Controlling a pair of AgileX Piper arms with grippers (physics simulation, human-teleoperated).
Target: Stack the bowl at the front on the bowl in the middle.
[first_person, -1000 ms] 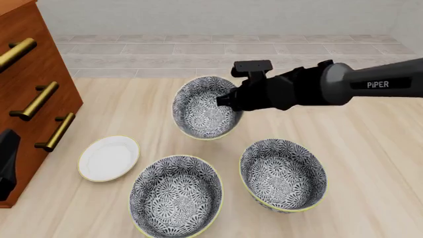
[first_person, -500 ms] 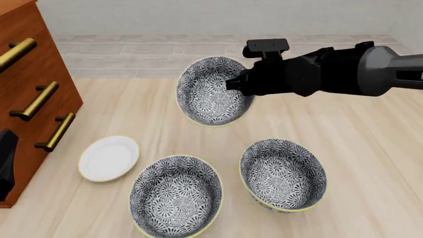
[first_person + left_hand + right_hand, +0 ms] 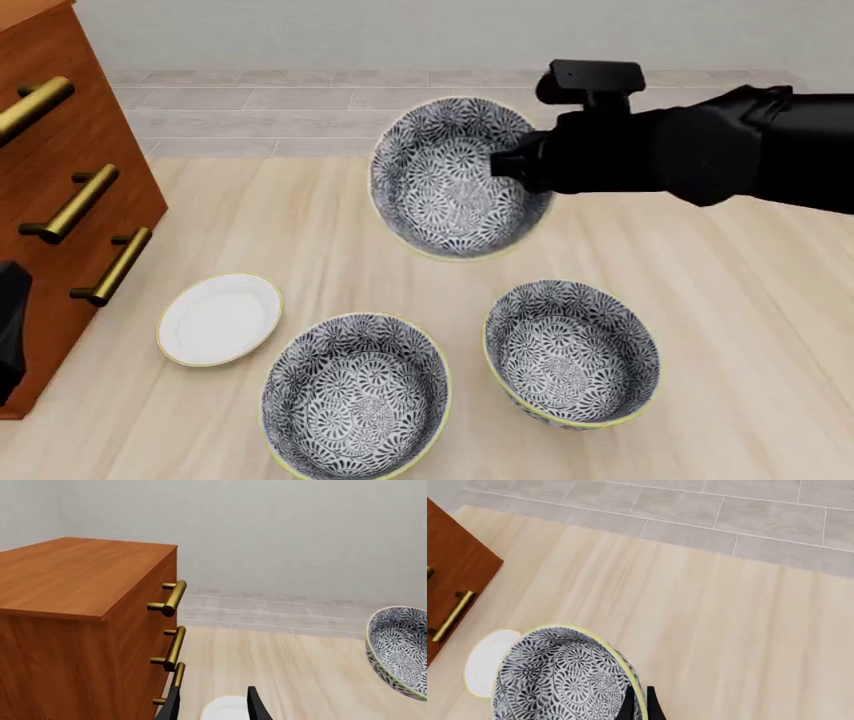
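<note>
Left wrist view: left gripper parked low beside the wooden cabinet, jaws apart with nothing between them but the white plate on the table beyond; the bowl at the front shows at the frame edge, tilted and off the table. Front view: right gripper pinches that bowl by its right-hand rim and holds it in the air over the far part of the table, mouth tipped toward the camera. Deep round bowl, grey-and-white floral inside and out, thin pale yellow rim. Two identical bowls sit nearer; I take the right-hand one as the bowl in the middle, with a third bowl just beside it, nearest the camera. Right wrist view: the two fingers are closed on the rim of the bowl, one inside and one outside, plate below it. Risks, as judged: a one-sided rim pinch on a deep bowl may let it swing or slip during carry; a tilted lowering could catch the target's rim and shove it; the lookalike neighbour invites setting down on the wrong bowl
</note>
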